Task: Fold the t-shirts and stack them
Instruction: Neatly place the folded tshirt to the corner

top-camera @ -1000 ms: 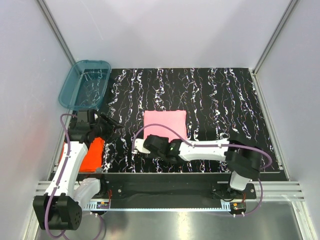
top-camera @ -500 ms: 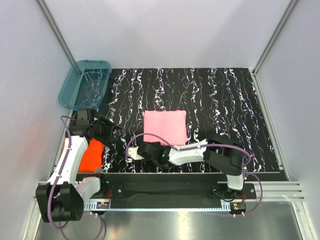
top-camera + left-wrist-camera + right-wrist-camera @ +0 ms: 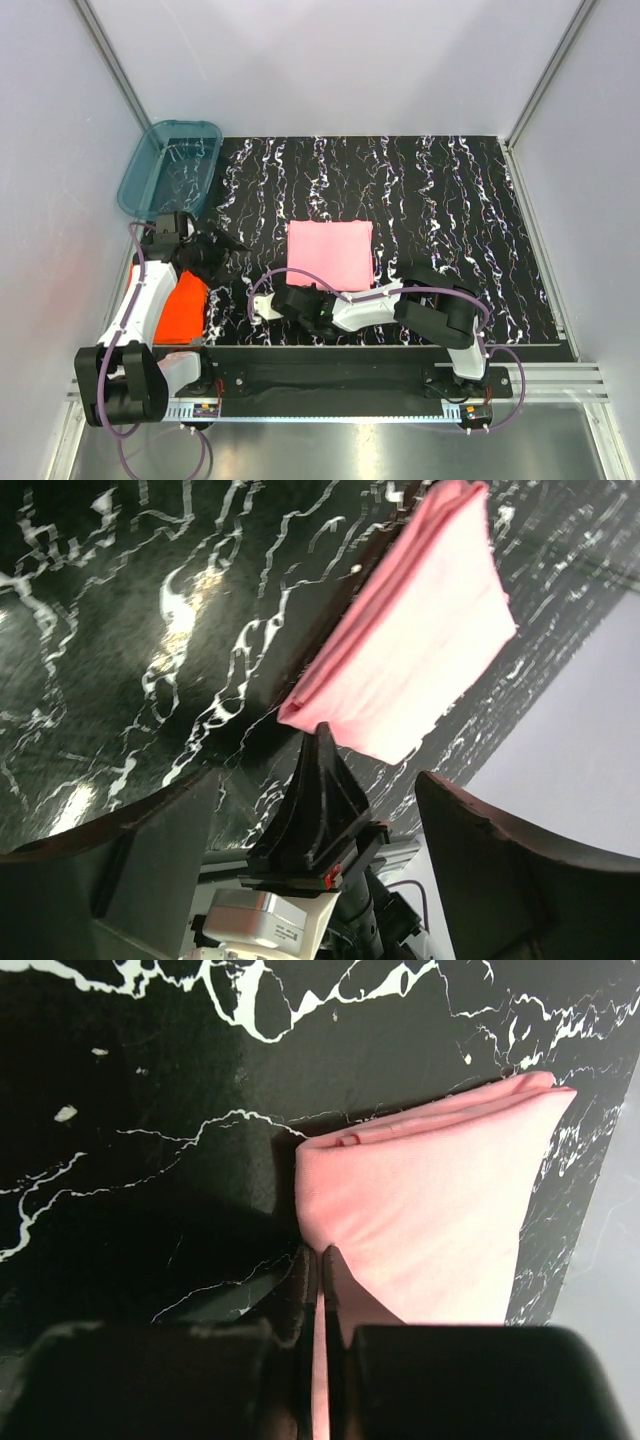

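two changes in the last second, both in the arms; neither shirt has moved.

nearest, at the near left edge of the bench (image 3: 440,200), the orange-red t-shirt (image 3: 182,310) lies partly under the left arm (image 3: 145,310). that arm has shifted a little, so more orange cloth shows than a second ago. whether this shirt is folded cannot be told.

near the middle, the right arm (image 3: 385,305) has tucked its elbow in and brought its wrist to the near left corner of the pink t-shirt (image 3: 331,252). the right jaws, apart a second ago, are now pressed together at that corner. a thin line of pink shows between them in the right wrist view, so they seem to have nipped the edge of the cloth. how many layers they hold is not clear. the pink t-shirt is a neat folded rectangle in the middle of the bench, flat and not yet lifted.

a little farther, on the left, the left jaws hang over bare bench just beyond the orange-red t-shirt. they are spread wide with nothing between them and point toward the pink one. the teal tub (image 3: 135,185) stands at the far left corner, well apart.

folding of the pink shirt looks finished, and this grip looks like the start of stacking. a pinch on one corner could pull the fold open if it is dragged.
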Robot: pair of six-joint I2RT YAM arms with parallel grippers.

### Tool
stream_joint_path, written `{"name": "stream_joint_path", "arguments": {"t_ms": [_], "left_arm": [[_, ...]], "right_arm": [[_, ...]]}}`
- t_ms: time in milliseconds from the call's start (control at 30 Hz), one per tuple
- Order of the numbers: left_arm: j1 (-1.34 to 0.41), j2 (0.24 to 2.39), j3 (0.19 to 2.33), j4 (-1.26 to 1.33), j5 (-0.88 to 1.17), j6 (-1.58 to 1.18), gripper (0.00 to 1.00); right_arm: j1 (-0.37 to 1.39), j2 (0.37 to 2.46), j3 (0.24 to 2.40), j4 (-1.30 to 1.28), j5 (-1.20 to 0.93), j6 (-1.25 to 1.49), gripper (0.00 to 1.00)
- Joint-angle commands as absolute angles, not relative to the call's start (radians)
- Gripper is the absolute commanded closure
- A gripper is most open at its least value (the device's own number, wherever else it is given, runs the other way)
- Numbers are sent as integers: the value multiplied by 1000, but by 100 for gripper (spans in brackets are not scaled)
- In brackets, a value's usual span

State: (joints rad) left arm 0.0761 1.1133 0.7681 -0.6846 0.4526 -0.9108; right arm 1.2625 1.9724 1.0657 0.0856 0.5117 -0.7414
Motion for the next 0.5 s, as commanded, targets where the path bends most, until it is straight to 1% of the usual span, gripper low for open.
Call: {"name": "stream_joint_path", "arguments": {"t_ms": [0,67,167,300,400,433,467], "left_arm": [[81,1140,781,-578,534,-887,11],[78,1163,761,-499,572,-903,10],[64,1187,735,-425,572,-925,9],[23,1224,698,-327,586,-963,9],[5,1261,649,-212,595,-1018,8],[-20,1276,638,-139,598,-1041,8],[-31,1285,631,-112,594,-1063,6]], "right_arm": [[1256,1961,1081,95,474,-729,100],[1255,1938,1081,78,462,-721,100],[1247,1864,1051,58,445,-695,100],[1226,1717,996,41,387,-667,100],[1207,1649,957,31,345,-670,100],[1200,1637,953,26,333,-672,100],[1197,1628,943,23,327,-672,100]]}}
